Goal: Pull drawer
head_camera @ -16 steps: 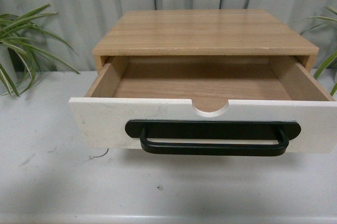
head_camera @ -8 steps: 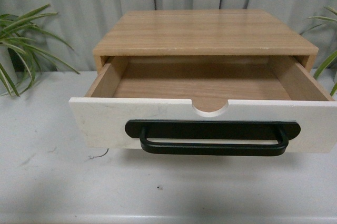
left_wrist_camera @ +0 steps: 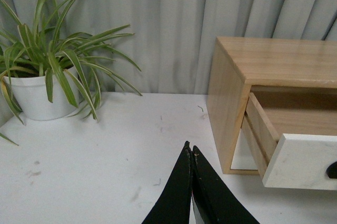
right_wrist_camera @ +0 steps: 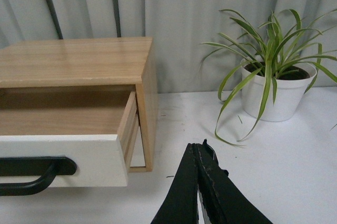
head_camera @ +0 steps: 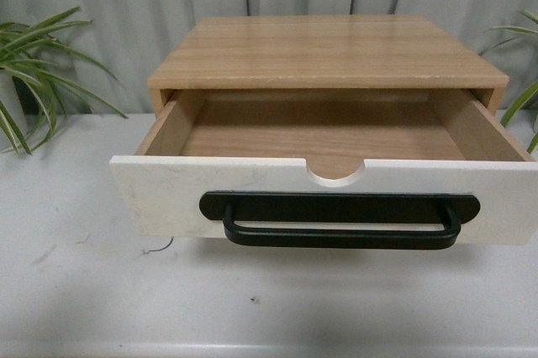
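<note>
1. I see the white surface (head_camera: 76, 291) carrying a wooden cabinet (head_camera: 328, 51) at its middle, against a grey curtain (head_camera: 126, 5).
2. The drawer (head_camera: 168, 194) stands pulled well out of the cabinet toward me, its light wood inside bare, its black bar handle (head_camera: 340, 236) free.
3. Potted plants flank it: one (left_wrist_camera: 50, 71) on the left, one (right_wrist_camera: 271, 71) on the right.
4. My left end effector (left_wrist_camera: 190, 153) hovers beside the cabinet, fingers pressed together, holding nothing.
5. My right end effector (right_wrist_camera: 200, 150) likewise, fingers together, apart from the drawer.
</note>
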Controlling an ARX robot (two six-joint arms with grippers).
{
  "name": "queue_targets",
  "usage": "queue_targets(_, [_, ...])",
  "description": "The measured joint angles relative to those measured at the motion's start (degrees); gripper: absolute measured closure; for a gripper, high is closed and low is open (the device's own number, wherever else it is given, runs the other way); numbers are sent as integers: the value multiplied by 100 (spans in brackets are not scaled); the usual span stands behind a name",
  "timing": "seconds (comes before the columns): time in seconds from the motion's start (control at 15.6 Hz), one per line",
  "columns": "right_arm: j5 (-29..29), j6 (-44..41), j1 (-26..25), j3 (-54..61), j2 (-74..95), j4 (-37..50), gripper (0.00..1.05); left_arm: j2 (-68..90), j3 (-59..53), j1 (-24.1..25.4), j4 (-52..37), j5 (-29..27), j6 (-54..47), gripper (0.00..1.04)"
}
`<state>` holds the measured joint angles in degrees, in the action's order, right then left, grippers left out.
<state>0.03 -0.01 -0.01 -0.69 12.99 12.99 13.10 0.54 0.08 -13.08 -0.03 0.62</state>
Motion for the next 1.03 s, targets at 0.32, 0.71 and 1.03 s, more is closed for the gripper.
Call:
queue_targets(0.32, [0,0,0,0,-310,-310,103,-317,0,0,308,0,0,103])
queue_targets(0.71, [0,-2,0,-4,-1276,-1327,86,-1257,4,0,1329,0,0,87])
queue_targets(1.03, [-2,0,0,-4,-1276,-1327,5,-1257,4,0,1329,0,-4,6])
